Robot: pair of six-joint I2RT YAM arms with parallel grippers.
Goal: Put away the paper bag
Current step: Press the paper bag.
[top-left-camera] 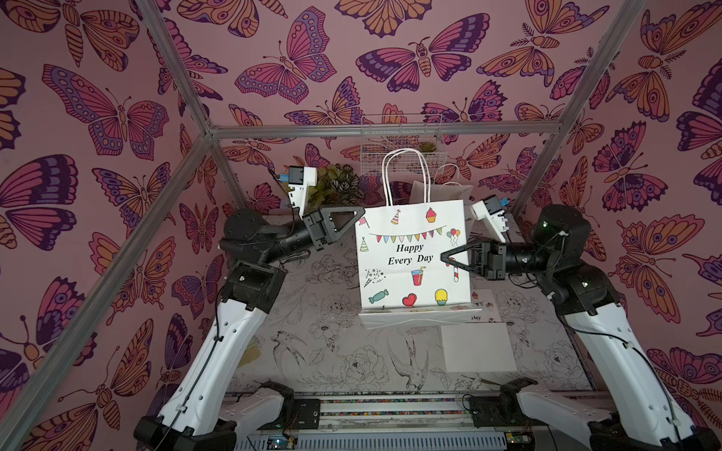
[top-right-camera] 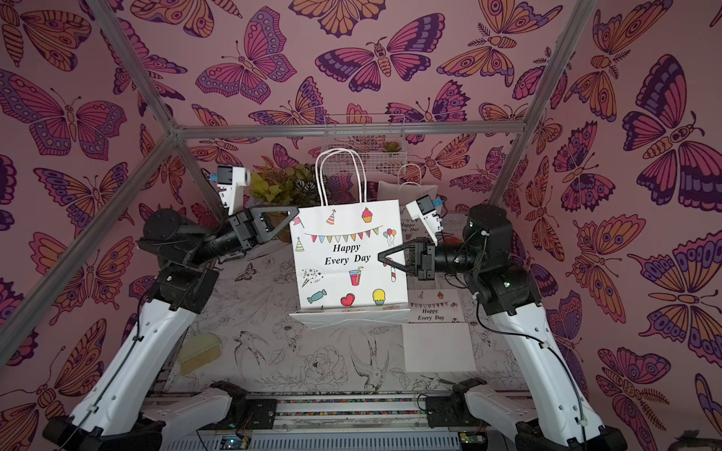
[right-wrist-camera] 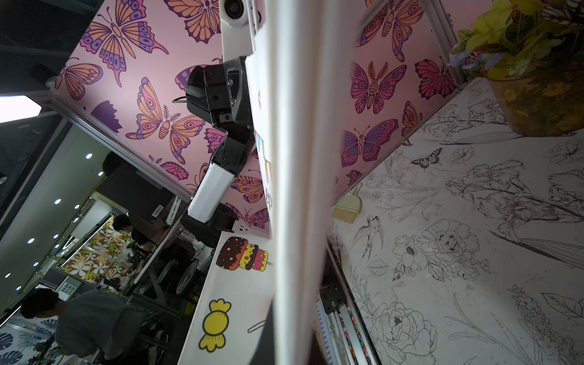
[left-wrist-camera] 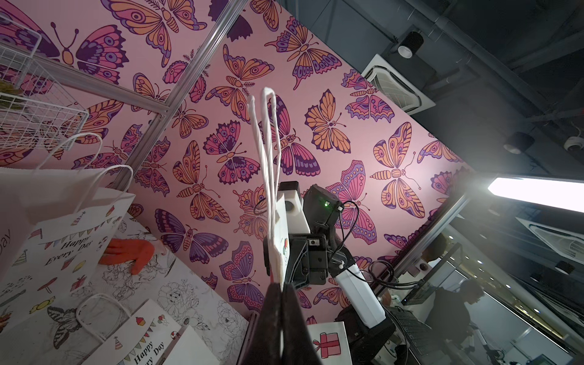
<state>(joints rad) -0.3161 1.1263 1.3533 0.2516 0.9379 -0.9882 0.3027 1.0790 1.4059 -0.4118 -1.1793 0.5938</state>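
The white paper bag (top-left-camera: 410,257) (top-right-camera: 347,257), printed "Happy Every Day", hangs upright above the table, flattened, its twisted handles (top-left-camera: 406,175) standing up. My left gripper (top-left-camera: 361,220) (top-right-camera: 295,213) is shut on its upper left corner. My right gripper (top-left-camera: 445,257) (top-right-camera: 381,257) is shut on its right edge at mid height. The left wrist view looks along the bag edge (left-wrist-camera: 278,249), pinched between that gripper's closed jaws (left-wrist-camera: 282,286). In the right wrist view the bag edge (right-wrist-camera: 297,158) fills the middle and hides most of the right gripper (right-wrist-camera: 294,319).
More paper bags stand at the back right (top-left-camera: 441,191) and lie flat on the table's right side (top-left-camera: 476,347) (top-right-camera: 433,308). A wire basket (top-left-camera: 402,144) hangs on the back wall beside a potted plant (top-left-camera: 338,185). A yellow brush (top-right-camera: 199,351) lies left; an orange glove (left-wrist-camera: 129,252) lies near the back.
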